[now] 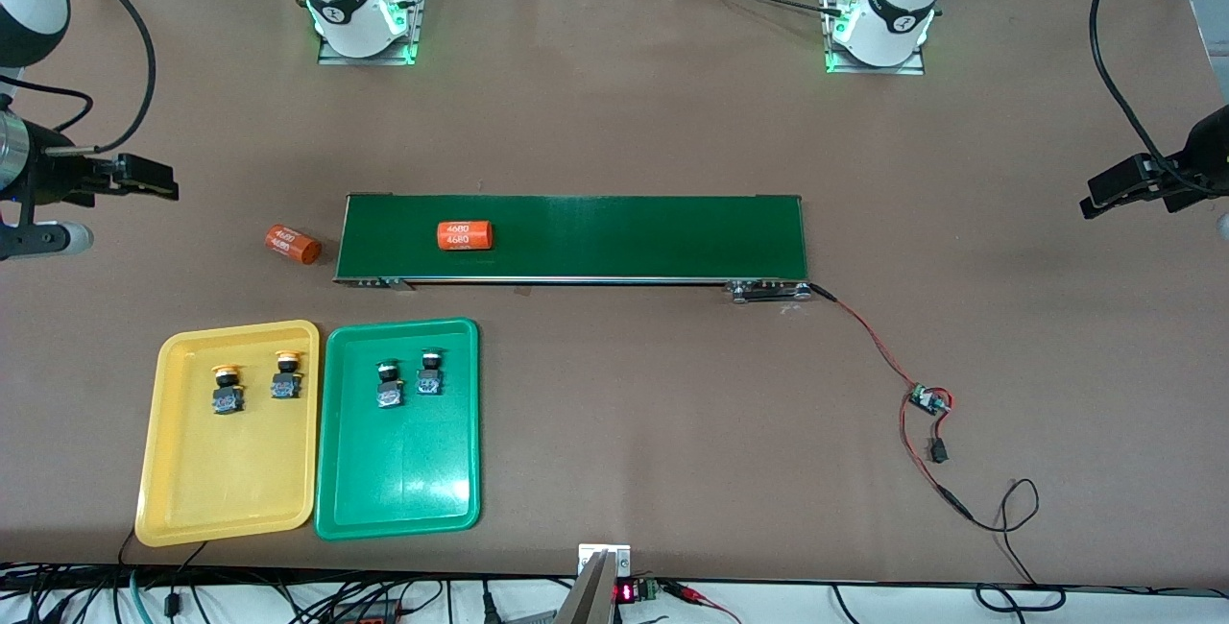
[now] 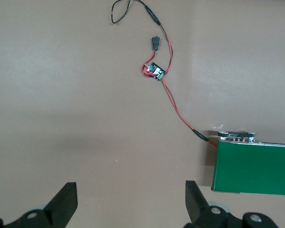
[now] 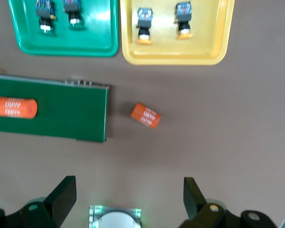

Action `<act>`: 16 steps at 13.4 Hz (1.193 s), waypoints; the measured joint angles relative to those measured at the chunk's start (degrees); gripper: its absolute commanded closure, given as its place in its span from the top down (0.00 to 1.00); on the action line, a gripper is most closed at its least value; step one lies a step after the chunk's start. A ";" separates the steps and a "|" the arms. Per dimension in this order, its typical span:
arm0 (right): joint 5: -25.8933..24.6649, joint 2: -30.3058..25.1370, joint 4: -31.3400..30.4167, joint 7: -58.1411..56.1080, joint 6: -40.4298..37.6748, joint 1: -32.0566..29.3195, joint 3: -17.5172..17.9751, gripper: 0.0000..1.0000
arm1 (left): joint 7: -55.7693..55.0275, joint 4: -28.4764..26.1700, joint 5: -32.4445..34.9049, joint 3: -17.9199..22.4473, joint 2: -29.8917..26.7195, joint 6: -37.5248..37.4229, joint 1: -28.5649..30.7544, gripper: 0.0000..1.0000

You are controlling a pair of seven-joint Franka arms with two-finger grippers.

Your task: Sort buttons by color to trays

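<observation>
The yellow tray (image 1: 221,470) holds two yellow-capped buttons (image 1: 228,389) (image 1: 286,374). The green tray (image 1: 398,470) beside it holds two green-capped buttons (image 1: 388,384) (image 1: 430,372). The right wrist view shows the green tray (image 3: 92,40), the yellow tray (image 3: 175,52) and all the buttons, green-capped (image 3: 44,12) and yellow-capped (image 3: 144,23). My right gripper (image 1: 163,180) (image 3: 128,199) is open and empty over bare table at the right arm's end. My left gripper (image 1: 1099,197) (image 2: 131,204) is open and empty over bare table at the left arm's end.
A long dark green conveyor belt (image 1: 624,235) (image 2: 256,166) lies mid-table with an orange cylinder (image 1: 465,235) (image 3: 14,107) on it. Another orange cylinder (image 1: 292,244) (image 3: 146,115) lies on the table off the belt's end. Red wires run to a small circuit board (image 1: 929,400) (image 2: 154,71).
</observation>
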 measured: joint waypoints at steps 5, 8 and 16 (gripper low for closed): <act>1.40 -1.83 -3.21 1.08 1.16 -0.14 -0.27 1.00 | 0.00 0.00 0.00 0.00 0.00 0.00 0.00 1.00; 1.51 -5.05 -8.61 1.81 4.25 -0.14 -0.27 1.00 | 0.00 0.00 0.00 0.00 0.00 0.00 0.00 1.00; 1.51 -6.65 -10.90 1.90 5.72 -0.14 -0.28 1.00 | 0.00 0.00 0.00 0.00 0.00 0.00 0.00 1.00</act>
